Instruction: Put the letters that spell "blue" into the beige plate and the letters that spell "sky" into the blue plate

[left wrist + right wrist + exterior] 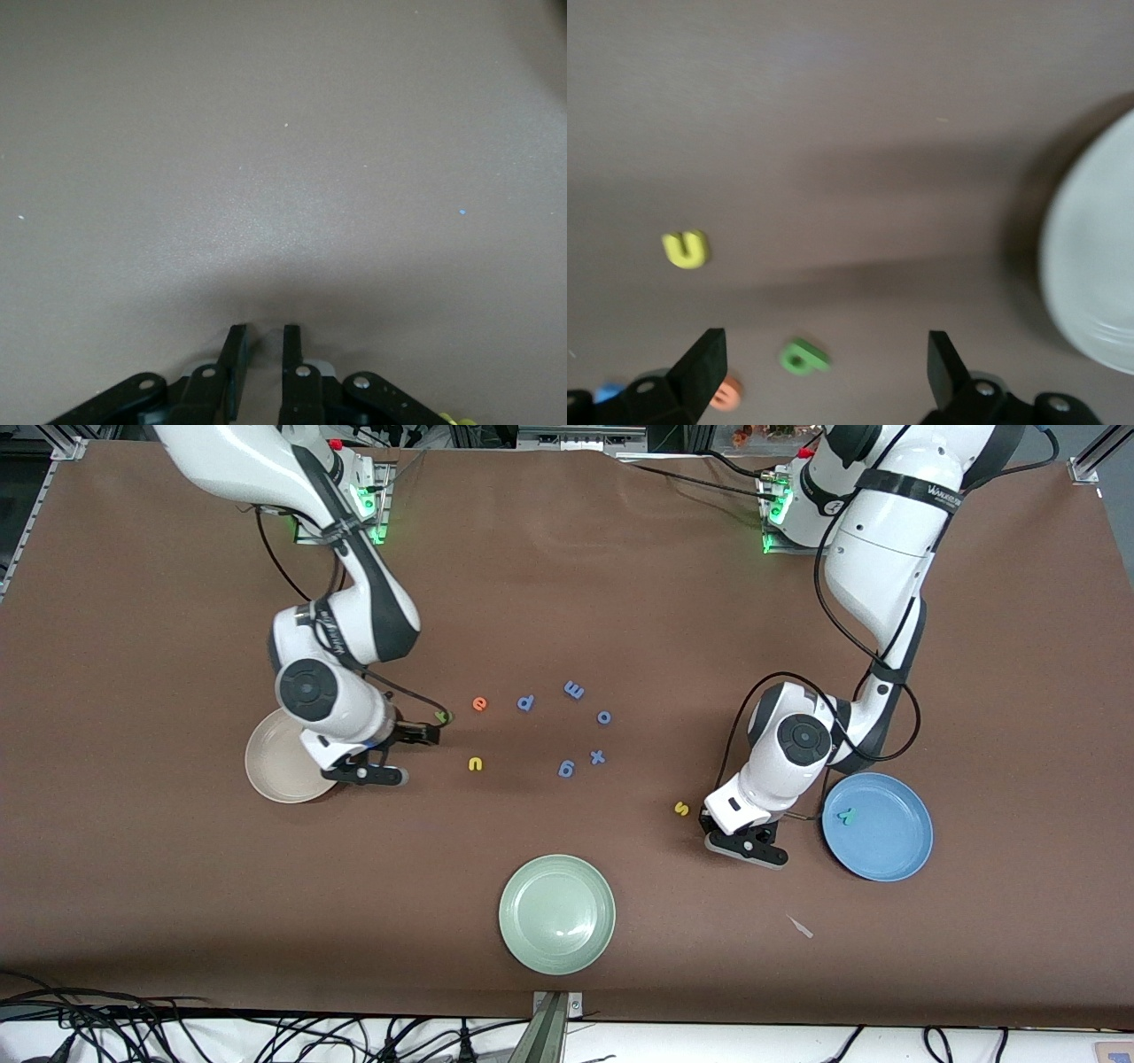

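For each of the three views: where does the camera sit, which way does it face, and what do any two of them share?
Front view: high across the table, facing both arms' bases, over the beige plate and blue plate.
Left wrist view: on the left arm's wrist, looking down at bare table; left gripper jaws nearly together, nothing visible between them.
Right wrist view: on the right wrist, looking down; right gripper jaws wide apart.
Shared: the yellow "u" and green "b" also appear in the front view.

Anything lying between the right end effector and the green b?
Nothing visible does. The green b lies on bare table just ahead of the open right end effector; the yellow u and orange e lie aside.
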